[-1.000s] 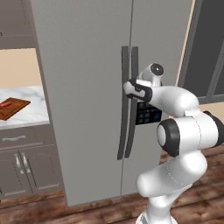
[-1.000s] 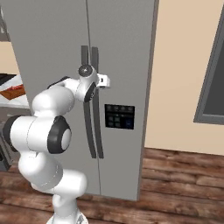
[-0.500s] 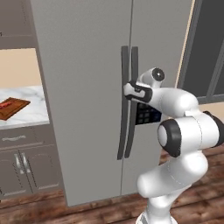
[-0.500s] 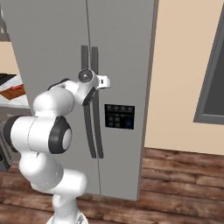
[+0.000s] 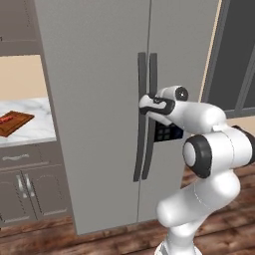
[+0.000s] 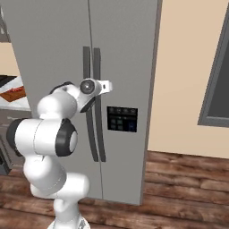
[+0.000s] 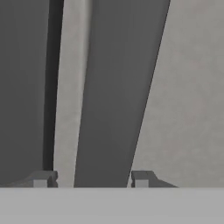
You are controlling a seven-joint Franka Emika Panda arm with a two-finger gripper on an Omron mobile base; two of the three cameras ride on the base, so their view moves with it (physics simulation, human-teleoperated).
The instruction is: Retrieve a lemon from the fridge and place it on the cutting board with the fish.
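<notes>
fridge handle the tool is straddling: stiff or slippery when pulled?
Probably stiff: the right door handle is a long solid dark bar on the fridge. Possibly slippery, since it looks smooth and tapers between the tool fingertips. The tall door likely resists at first.

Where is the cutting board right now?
The cutting board lies on the marble counter at the left edge of the left base view, left of the fridge.

Board point(image 5: 15, 123) on counter point(image 5: 35, 130), left of fridge point(image 5: 99, 74)
</notes>
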